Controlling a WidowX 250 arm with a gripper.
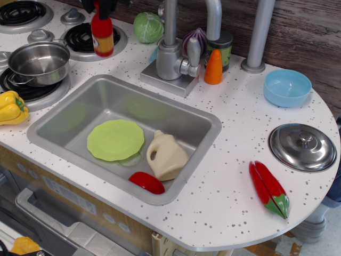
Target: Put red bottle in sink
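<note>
The red bottle (102, 36) with its yellow-orange label hangs upright in the air over the back right burner, above the countertop. My black gripper (99, 7) at the top edge is shut on its neck. The sink (64, 114) is a silver-grey basin in the white speckled counter, to the lower right of the bottle. It holds a green plate (115, 140), a cream handled jug (166, 155) and a flat red rounded piece (146, 182).
A steel pot (38, 62) sits on the left burner, a yellow pepper (11, 107) beside it. The faucet (173, 50), cabbage (147, 26), orange carrot (213, 68), blue bowl (287, 87), steel lid (302, 146) and red chili (269, 188) stand around the sink.
</note>
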